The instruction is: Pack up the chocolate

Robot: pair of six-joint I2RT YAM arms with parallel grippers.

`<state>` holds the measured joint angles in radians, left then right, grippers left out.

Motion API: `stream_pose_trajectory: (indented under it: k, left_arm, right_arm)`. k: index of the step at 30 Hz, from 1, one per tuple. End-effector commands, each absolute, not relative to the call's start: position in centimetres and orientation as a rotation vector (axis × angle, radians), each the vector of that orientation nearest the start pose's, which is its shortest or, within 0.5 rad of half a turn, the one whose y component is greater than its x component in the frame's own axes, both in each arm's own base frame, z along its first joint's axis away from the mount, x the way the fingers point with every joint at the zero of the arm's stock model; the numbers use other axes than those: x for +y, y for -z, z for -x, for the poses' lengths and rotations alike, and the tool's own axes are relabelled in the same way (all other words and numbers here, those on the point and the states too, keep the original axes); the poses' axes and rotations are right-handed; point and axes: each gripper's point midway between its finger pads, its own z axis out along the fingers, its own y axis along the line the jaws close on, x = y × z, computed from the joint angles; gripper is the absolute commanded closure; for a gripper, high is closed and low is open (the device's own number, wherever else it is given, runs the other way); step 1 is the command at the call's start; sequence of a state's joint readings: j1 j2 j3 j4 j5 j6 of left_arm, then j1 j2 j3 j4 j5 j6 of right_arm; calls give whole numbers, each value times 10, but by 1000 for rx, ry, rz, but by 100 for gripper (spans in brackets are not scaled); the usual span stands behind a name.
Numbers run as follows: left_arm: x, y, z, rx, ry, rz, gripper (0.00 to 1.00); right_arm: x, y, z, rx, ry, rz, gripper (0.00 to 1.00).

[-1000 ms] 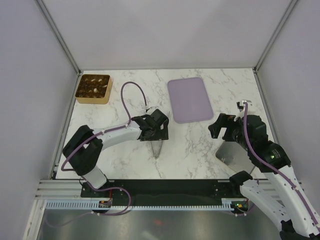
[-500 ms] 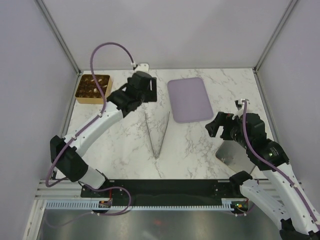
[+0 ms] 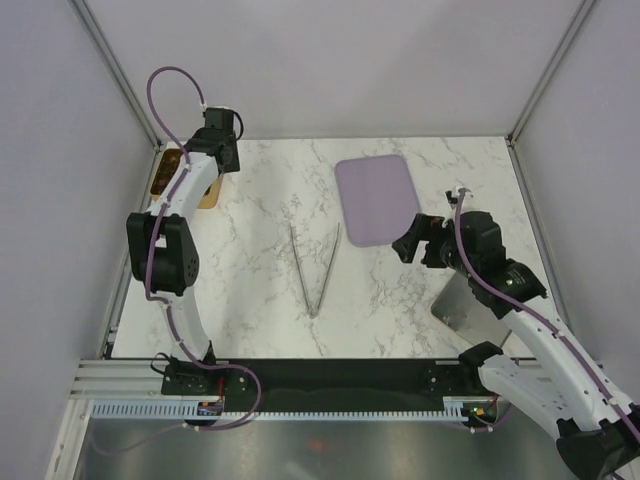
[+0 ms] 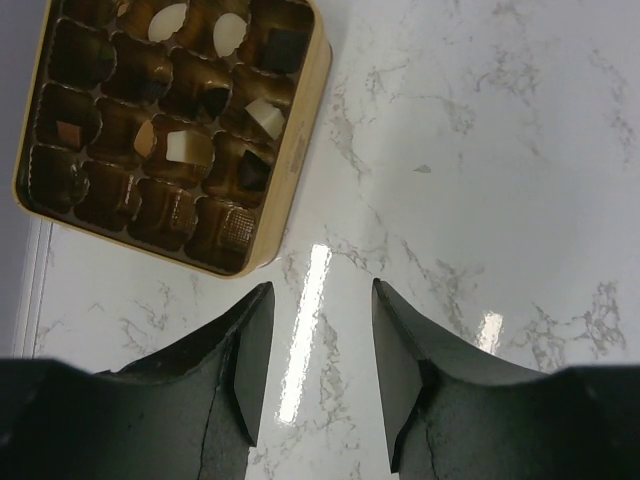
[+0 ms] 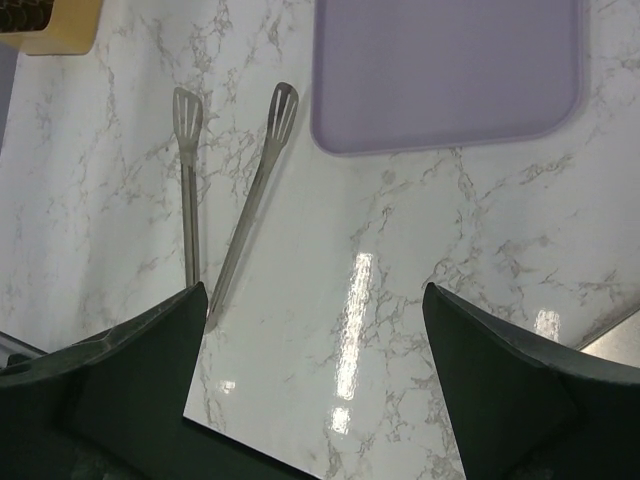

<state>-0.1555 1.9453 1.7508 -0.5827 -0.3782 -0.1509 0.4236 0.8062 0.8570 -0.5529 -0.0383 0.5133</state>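
1. Desk: white marble, carries all items below.
2. Tray: lilac, flat, far-centre. No pieces seen on it. Judged the source spot, now done with.
3. Sheet: grey metal, flat, near-right edge, partly under the R arm. Purpose can't be told.
4. Box: golden-brown, compartmented, lid off, far-left corner against the wall. Left uncovered, prob. so the cells stay reachable.
5. Tongs: metal, lying flat mid-desk, tips toward the far side and splayed, joint toward the arms. Well apart from both arms, between box and tray. Judged laid within reach of either arm, though the pieces are big enough for bare fingers.
6. L hand: released, nothing between the fingers. Hangs just beside the box's near-right corner, not touching. Wrist cam faces into the cells, prob. a check on the fill or an approach to the box.
7. R hand: spread wide, holding nothing. Hovers over bare desk near the tray's near edge, tongs in its view, poss. lined up for a pickup.
8. Chocolate: cream, tan and dark bits, all seen ones sitting in box cells, approx. one per cell. Some cells too dark to tell. None spotted loose on the desk. Task judged near its end, closing the box the likely remainder.
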Motion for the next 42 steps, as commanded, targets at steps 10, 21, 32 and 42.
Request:
stream_pose_trajectory:
  k: [10, 21, 32, 42]
  left_arm:
    - [10, -175, -531, 2269, -275, 195, 49]
    - [41, -135, -529, 2348, -275, 278, 50]
    - [43, -106, -527, 2403, -295, 264, 52]
    - [42, -86, -531, 2436, -297, 208, 57]
  right_arm:
    - [60, -141, -314, 2246, -83, -568, 19]
    - [8, -81, -295, 2349, 76, -815, 39]
    - [-5, -46, -277, 2398, 145, -918, 41]
    - [3, -23, -275, 2440, 92, -912, 50]
